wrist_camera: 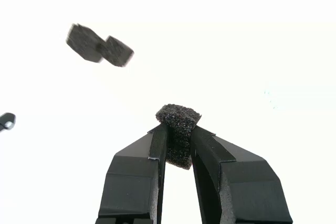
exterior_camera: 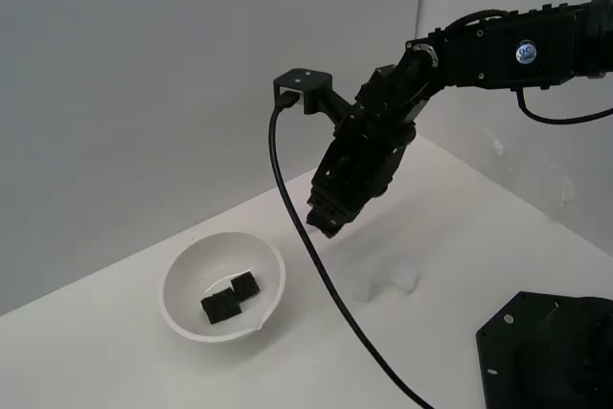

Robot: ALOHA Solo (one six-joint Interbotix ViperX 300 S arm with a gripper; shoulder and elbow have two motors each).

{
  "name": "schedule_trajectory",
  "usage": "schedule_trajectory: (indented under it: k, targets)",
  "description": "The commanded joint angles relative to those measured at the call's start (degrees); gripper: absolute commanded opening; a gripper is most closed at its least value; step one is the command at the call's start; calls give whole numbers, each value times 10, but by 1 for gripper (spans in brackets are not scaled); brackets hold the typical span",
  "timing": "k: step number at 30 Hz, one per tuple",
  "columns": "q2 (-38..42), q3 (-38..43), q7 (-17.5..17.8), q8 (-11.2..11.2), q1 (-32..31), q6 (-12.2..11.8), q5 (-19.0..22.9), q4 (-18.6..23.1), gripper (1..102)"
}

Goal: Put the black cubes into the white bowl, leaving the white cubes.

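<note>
While the arm hangs over the white tabletop (exterior_camera: 115,361), two black cubes (exterior_camera: 231,297) already lie in the white bowl (exterior_camera: 182,275), which sits toward the exterior view's left. One cube rests at about five o'clock of the bowl's centre, the other at about three o'clock, and the two are touching or nearly so.

Moving rightward: a black cable (exterior_camera: 316,265) trails down from the wrist and crosses just beside the bowl's rim on its three o'clock side. Above it, at roughly one o'clock from the bowl, the gripper (exterior_camera: 326,220) is held in the air, angled down toward the bowl but not over it as far as I can judge.

Wrist view settles the grip: the fingers (wrist_camera: 157,145) are closed on a third black cube (wrist_camera: 178,129), pinched by its sides, upper part standing proud of the tips. The two bowl cubes show there too, blurred, at about eleven o'clock from the held one.

Farther right, faint white shapes (exterior_camera: 397,283) on the tabletop may be the white cubes; too washed out to count or confirm. A black base plate (exterior_camera: 546,352) fills the lower right corner.

Progress, as I judge it: two in, one in hand, so the job is on its last carry. What remains is to bring the cube over the bowl and release. Any white cubes appear untouched.
</note>
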Motion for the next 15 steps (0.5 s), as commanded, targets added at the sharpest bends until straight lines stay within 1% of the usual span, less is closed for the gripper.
schedule_trajectory:
  k: [1, 8, 15]
  targets:
    - [27, 31, 11, 0, -10, -11, -31, -26, 3]
    - [33, 37, 11, -12, -57, -15, -69, -64, 3]
    - [9, 13, 11, -23, -107, -18, -102, -98, 3]
